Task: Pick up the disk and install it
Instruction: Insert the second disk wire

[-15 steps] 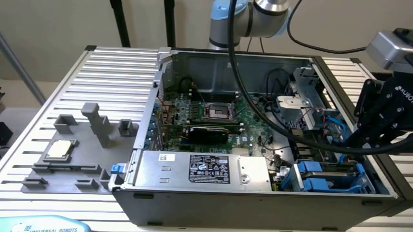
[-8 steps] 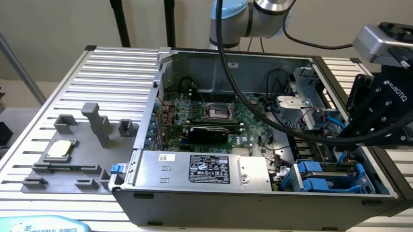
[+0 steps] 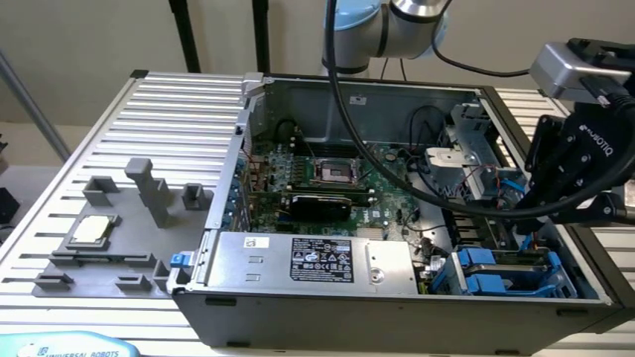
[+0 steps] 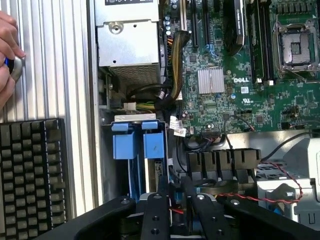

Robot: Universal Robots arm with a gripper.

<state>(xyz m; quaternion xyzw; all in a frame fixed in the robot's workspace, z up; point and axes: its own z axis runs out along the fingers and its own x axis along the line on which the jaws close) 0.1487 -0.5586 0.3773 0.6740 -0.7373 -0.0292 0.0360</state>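
The pincer, fingers nearly together on nothing I can make out, hangs inside the open computer case beside the disk, which stands in its bay at the case's corner; the step looks like seating it, calling for a careful press.

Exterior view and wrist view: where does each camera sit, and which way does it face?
Exterior view: off the arm, above one side of the open computer case, looking down into it; the arm and gripper hang at that view's right.
Wrist view: on the wrist, looking down past the gripper's fingers; a person's hand shows at the edge.
Shared: motherboard, blue drive carriers.
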